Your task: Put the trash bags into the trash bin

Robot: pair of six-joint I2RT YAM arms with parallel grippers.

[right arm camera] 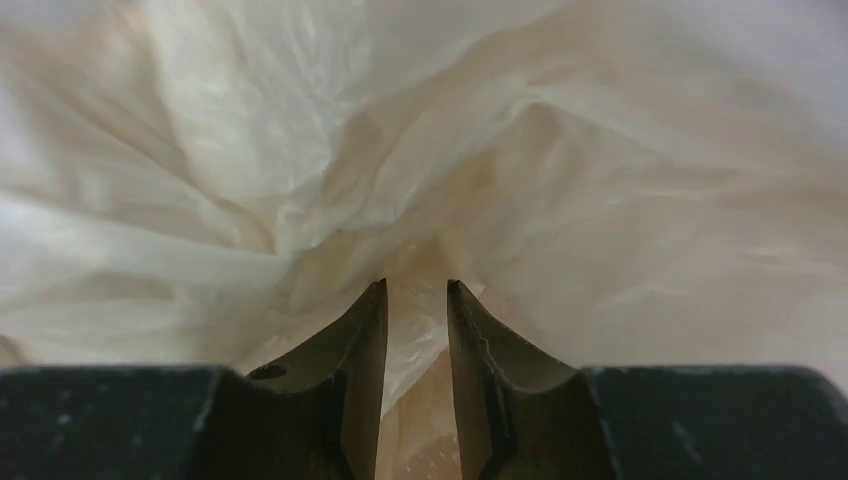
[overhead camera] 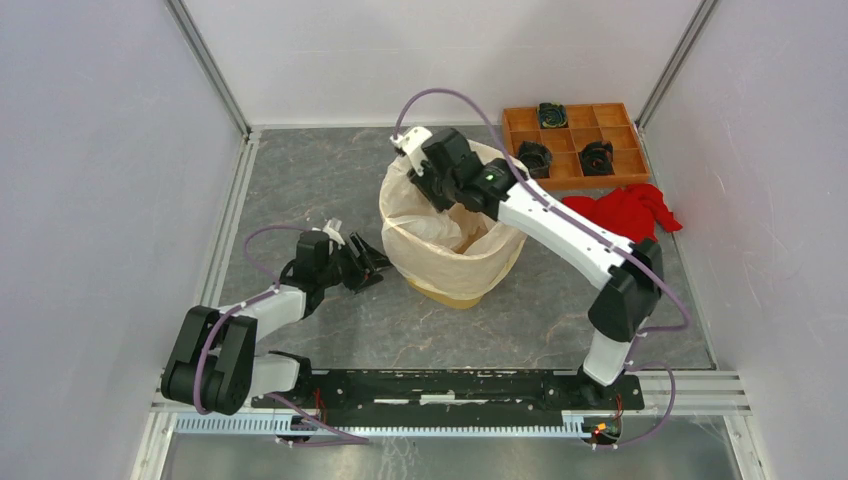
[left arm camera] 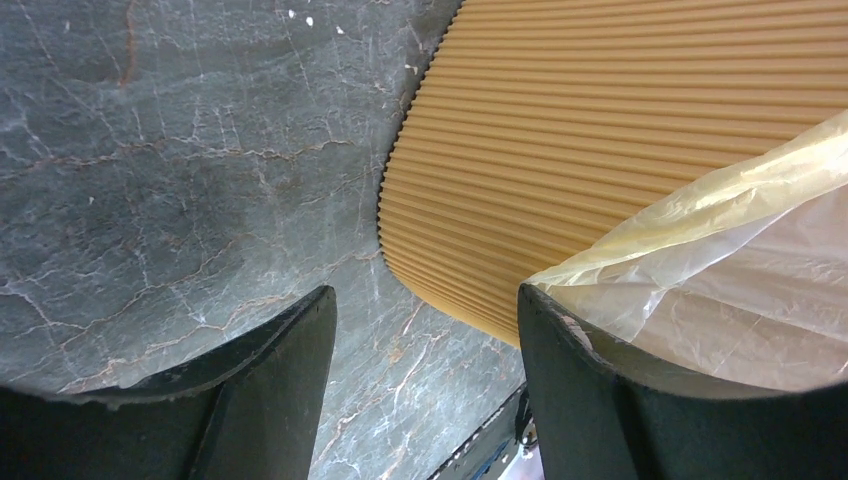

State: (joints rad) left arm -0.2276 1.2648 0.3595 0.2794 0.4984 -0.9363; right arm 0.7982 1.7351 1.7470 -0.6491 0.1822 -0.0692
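Observation:
The orange-yellow trash bin stands mid-table, almost wholly covered by the cream-white trash bag, which lines it and hangs over the rim. My right gripper reaches down inside the bag at the far-left rim. In the right wrist view, its jaws stand narrowly apart with bag film bunched between them and folds converging on the tips. My left gripper is open and empty, low beside the bin's left side. The left wrist view shows it near the ribbed bin wall and the bag's edge.
A flat orange compartment tray with black parts sits at the back right. A red cloth lies in front of it, beside my right arm. Enclosure walls stand on three sides.

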